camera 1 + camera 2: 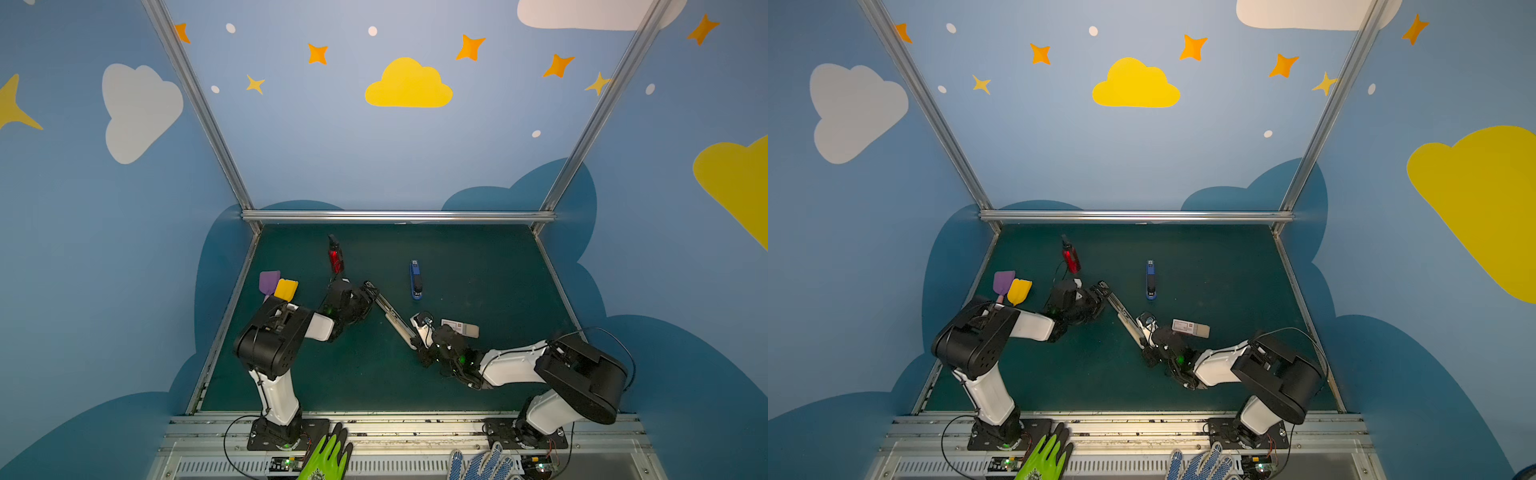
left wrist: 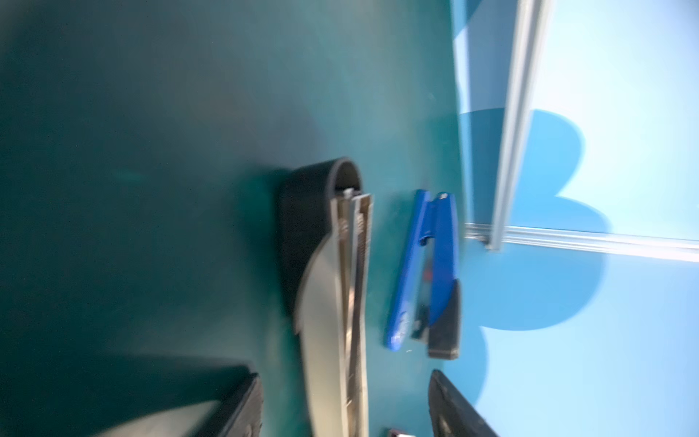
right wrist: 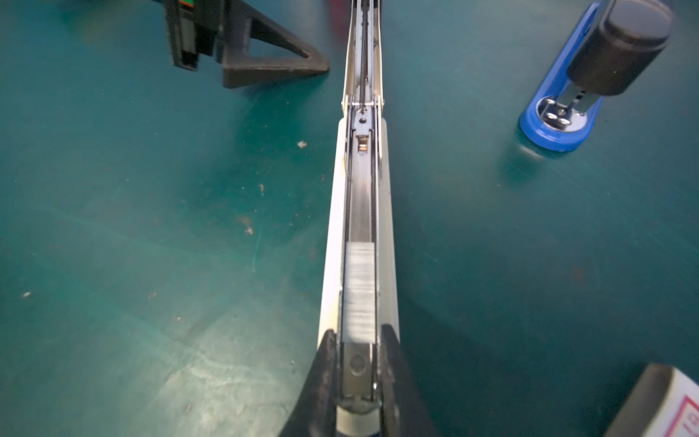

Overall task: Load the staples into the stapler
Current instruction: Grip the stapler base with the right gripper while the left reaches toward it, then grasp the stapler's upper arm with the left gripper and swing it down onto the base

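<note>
A white stapler (image 1: 392, 318) (image 1: 1125, 318) lies folded open flat on the green mat. My right gripper (image 3: 359, 378) (image 1: 419, 337) is shut on its base end. A grey strip of staples (image 3: 359, 293) sits in the base's metal channel, just ahead of the right fingers. The stapler's lid (image 2: 351, 302), with its spring rail, runs between the fingers of my left gripper (image 2: 346, 405) (image 1: 369, 290). That gripper is open, with a gap on both sides of the lid. The white staple box (image 1: 459, 327) (image 1: 1190, 328) (image 3: 673, 408) lies beside my right gripper.
A blue stapler (image 1: 416, 280) (image 1: 1150, 280) (image 2: 427, 272) (image 3: 567, 113) lies shut behind the white one. A red bottle (image 1: 335, 255) stands at the back left. Purple (image 1: 269, 281) and yellow (image 1: 286, 289) spatulas lie at the left edge. Gloves (image 1: 328, 457) rest on the front rail.
</note>
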Robot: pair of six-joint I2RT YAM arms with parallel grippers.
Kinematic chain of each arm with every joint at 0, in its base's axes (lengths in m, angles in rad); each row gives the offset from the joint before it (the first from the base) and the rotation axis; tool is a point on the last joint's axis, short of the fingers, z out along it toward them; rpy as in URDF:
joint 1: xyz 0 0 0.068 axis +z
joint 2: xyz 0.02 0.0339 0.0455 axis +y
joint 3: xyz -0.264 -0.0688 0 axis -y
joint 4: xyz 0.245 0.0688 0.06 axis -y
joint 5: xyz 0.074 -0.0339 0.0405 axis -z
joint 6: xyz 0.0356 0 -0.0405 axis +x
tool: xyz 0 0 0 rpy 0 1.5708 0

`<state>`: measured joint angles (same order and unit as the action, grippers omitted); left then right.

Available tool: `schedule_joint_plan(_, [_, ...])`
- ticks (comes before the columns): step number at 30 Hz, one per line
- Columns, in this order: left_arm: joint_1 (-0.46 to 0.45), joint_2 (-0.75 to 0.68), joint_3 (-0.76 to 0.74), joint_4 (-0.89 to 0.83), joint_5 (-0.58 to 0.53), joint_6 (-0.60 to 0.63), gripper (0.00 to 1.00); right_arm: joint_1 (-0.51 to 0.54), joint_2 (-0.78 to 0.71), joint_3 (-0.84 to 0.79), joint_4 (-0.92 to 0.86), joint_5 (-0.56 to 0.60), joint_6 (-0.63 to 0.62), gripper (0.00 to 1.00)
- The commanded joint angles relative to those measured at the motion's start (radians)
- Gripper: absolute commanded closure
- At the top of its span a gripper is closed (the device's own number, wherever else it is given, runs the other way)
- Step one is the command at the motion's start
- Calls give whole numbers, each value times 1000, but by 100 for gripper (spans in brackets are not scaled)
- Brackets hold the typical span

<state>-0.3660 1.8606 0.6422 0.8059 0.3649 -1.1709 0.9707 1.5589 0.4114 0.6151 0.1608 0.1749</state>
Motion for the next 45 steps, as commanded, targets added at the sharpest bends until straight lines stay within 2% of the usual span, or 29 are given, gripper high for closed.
schedule_joint_plan(1, [-1,106,-27,156,52,-91,31,14,-6,9,-62,-39,-11,100])
schedule_joint_plan(6, [-6,219,-31,349,81,-162,32,16,5,17,-60,-49,-15,100])
schedule_joint_plan(9, [-6,237,-39,427,64,-167,33,17,15,17,-56,-56,-14,100])
schedule_joint_plan(13, [5,210,-34,415,57,-126,34,22,30,23,-61,-60,-22,100])
schedule_joint_plan(18, [6,195,14,411,103,-87,40,38,50,45,-89,-47,-44,100])
schedule_joint_plan(24, [9,108,22,329,116,-1,41,44,89,74,-128,-29,-41,100])
schedule_joint_plan(31, [7,-36,16,157,123,128,42,45,118,101,-156,-25,-37,100])
schedule_joint_plan(45, [-14,-125,49,27,194,217,35,45,139,135,-208,-21,-35,100])
